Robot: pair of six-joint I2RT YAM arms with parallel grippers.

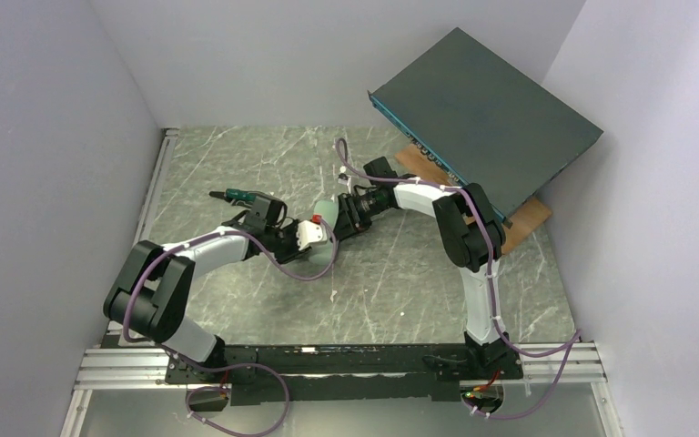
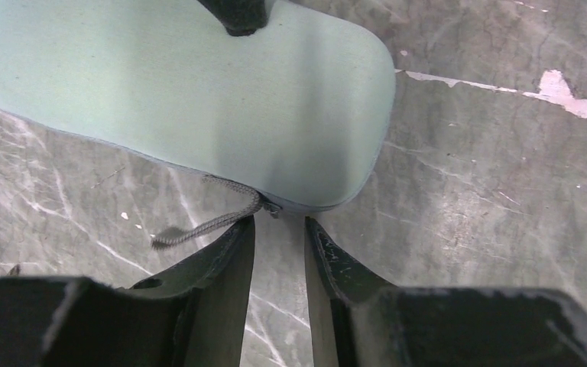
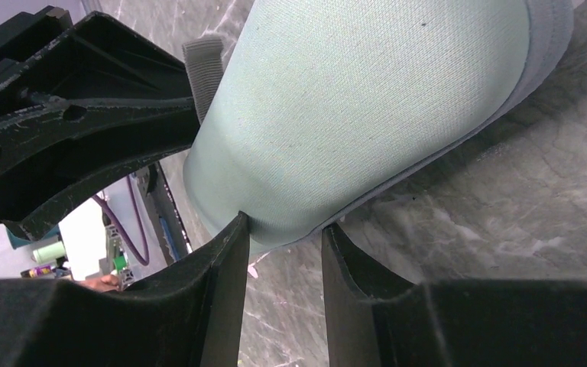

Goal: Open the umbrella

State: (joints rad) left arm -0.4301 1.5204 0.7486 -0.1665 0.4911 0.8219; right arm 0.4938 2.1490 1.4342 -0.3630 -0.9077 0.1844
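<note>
Plainly, the umbrella itself shows in none of the 3 views. What the 2 arms meet over, at mid-counter (image 1: 391, 273), is a pale grey-green oblong case (image 1: 325, 210), and my judgement is that the umbrella sits zipped inside it.

The right hand (image 3: 283, 229) has the case's seamed edge dipping between its fingertips, and one of its fingers shows pressing on the case's top face in the left wrist view. It appears to be pinching the case and holding it up off the counter.

The left hand (image 2: 279, 225) stands at a narrow gap with bare counter visible between its fingers, so it holds nothing. The case's rounded end lies just beyond its fingertips. The grey zip cord (image 2: 206, 223) hangs from that end and trails across the tip of one left finger, off to that side of the gap rather than in it.

The case's long axis runs across the line between the hands, so each hand faces 1 side. The left is the nearer to the cord, and it would need a slight shift sideways to catch it.
</note>
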